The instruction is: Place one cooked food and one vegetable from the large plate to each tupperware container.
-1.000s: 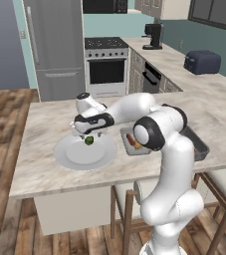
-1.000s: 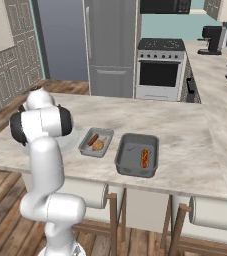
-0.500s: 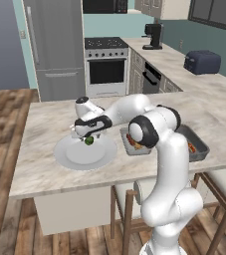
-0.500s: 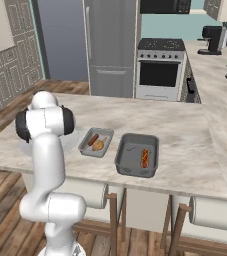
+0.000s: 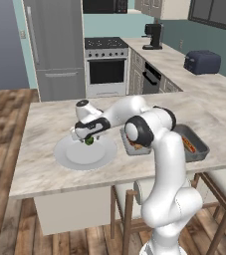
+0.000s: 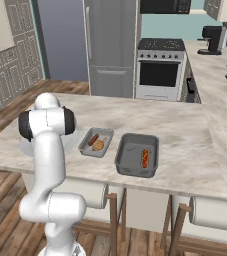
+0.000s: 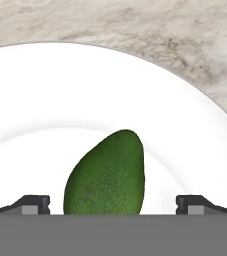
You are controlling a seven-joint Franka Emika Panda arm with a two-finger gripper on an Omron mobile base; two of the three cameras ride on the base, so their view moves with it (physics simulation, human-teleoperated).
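Veg (image 7: 106, 174) lies betw wide-spread fingers (image 7: 34, 204) on lg plate (image 7: 30, 100).

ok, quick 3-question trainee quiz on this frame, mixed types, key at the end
1. True or false: the claw is shut on the green vegetable.
2. The green vegetable lies on: A) the large plate B) the light grey tray C) the counter
3. Fill in: the hot dog lies in the ____ grey tray.

Key: 1 false, the jaws stand open either side of it. 2 A. 3 darker.
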